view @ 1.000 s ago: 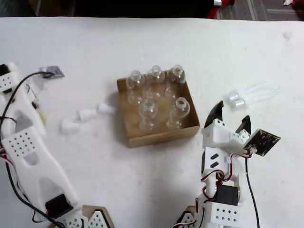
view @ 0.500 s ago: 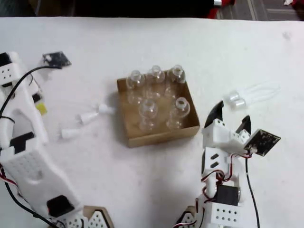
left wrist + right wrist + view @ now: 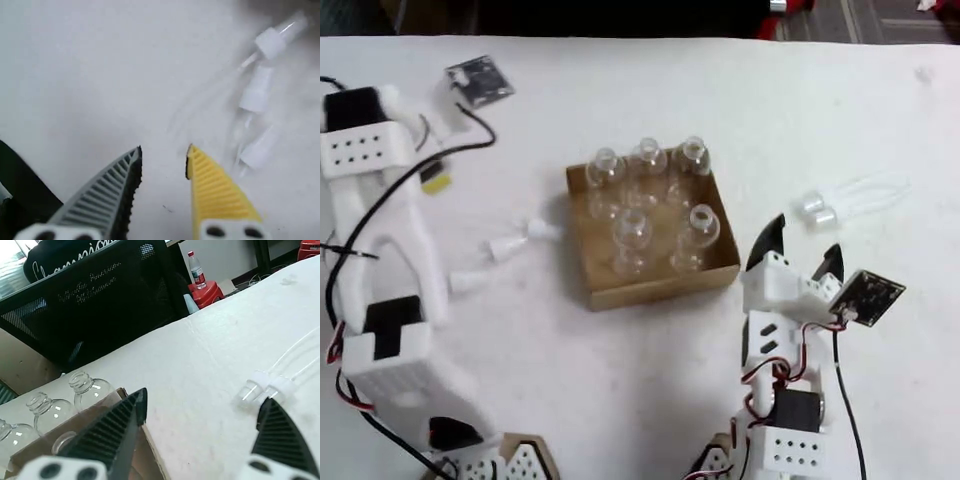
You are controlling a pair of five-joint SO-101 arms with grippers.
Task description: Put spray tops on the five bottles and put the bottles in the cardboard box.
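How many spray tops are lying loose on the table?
5. Left of the cardboard box: spray top nearest, spray top next, spray top farthest. Right of it, side by side: spray top and spray top. None looks hidden.

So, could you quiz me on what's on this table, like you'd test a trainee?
1. How many bottles stand in the cardboard box?
2. Fill in: ___ loose spray tops lie on the left gripper's side of the box, ___ on the right gripper's side.
3. True or false: every bottle already wears a spray top.
Key: 1. five; 2. three, two; 3. false, all necks are bare.
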